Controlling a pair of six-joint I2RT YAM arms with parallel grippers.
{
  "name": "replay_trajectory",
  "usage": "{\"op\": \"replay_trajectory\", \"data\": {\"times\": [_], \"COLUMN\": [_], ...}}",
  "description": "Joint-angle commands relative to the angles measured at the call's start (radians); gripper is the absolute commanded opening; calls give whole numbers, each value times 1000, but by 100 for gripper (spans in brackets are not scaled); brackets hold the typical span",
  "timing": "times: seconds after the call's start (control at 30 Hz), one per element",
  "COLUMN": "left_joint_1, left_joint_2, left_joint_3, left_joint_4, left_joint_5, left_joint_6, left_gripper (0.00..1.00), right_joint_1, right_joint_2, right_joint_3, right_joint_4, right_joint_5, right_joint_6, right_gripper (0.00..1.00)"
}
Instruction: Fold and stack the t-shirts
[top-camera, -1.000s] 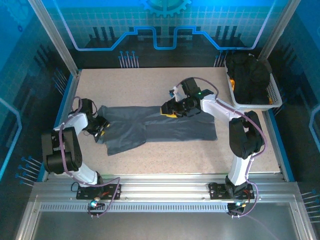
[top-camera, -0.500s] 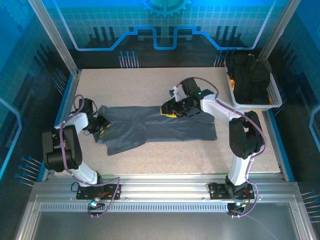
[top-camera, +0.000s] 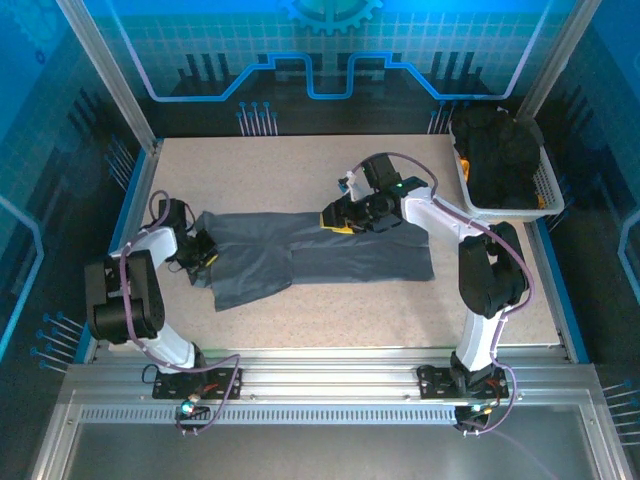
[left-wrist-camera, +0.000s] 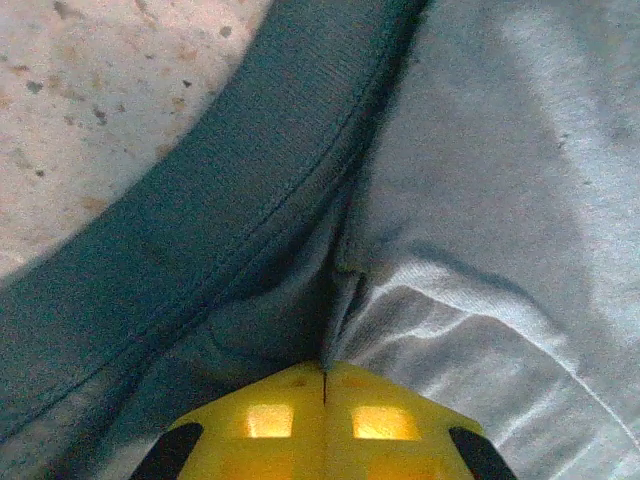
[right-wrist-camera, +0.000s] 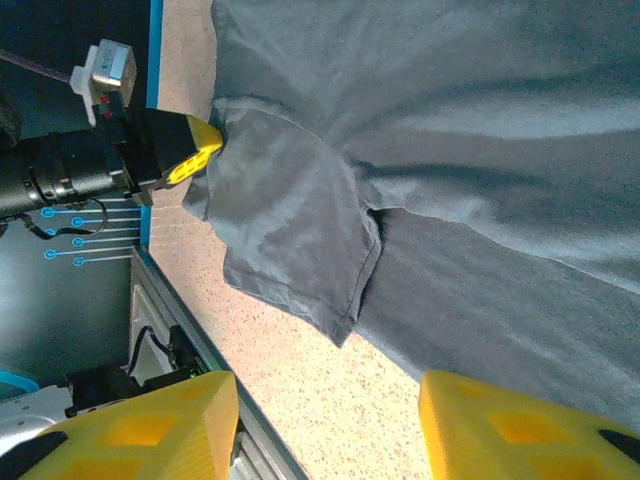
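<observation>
A slate grey t-shirt (top-camera: 330, 255) lies spread flat across the middle of the table, one sleeve (right-wrist-camera: 290, 240) pointing toward the near edge. My left gripper (top-camera: 203, 250) is at the shirt's left end. Its yellow fingers (left-wrist-camera: 290, 420) are pressed together on a pinched fold of cloth beside the collar band (left-wrist-camera: 200, 230). My right gripper (top-camera: 338, 222) hovers over the shirt's far edge. In the right wrist view the right gripper (right-wrist-camera: 325, 420) stands open, with shirt (right-wrist-camera: 480, 150) and bare table showing between its fingers. The left gripper (right-wrist-camera: 195, 150) also appears there.
A white mesh basket (top-camera: 545, 195) at the back right corner holds a heap of dark shirts (top-camera: 500, 150). Bare speckled tabletop (top-camera: 300, 170) surrounds the spread shirt. A metal rail (top-camera: 320, 365) runs along the near edge.
</observation>
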Motion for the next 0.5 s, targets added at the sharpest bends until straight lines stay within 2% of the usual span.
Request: {"op": "replay_trajectory", "data": {"times": [0.0,0.2,0.47], "left_joint_1": [4,4,4], "left_joint_2": [-63,-97,2], "left_joint_3": [-13,48,274], "left_joint_4": [-53,-130,-324], "left_joint_5": [16,4,-3], "left_joint_6": [-9,-77,-149], "left_gripper": [0,0,0], "right_joint_1": [-3,-7,-16], "right_joint_2": [-2,9,1], "right_joint_3": [31,48,35], "right_joint_4": [-24,-39,-44], "right_joint_5": [-10,-4,-2], "right_joint_6": [-2,-7,-10], "right_gripper": [52,52,52]}}
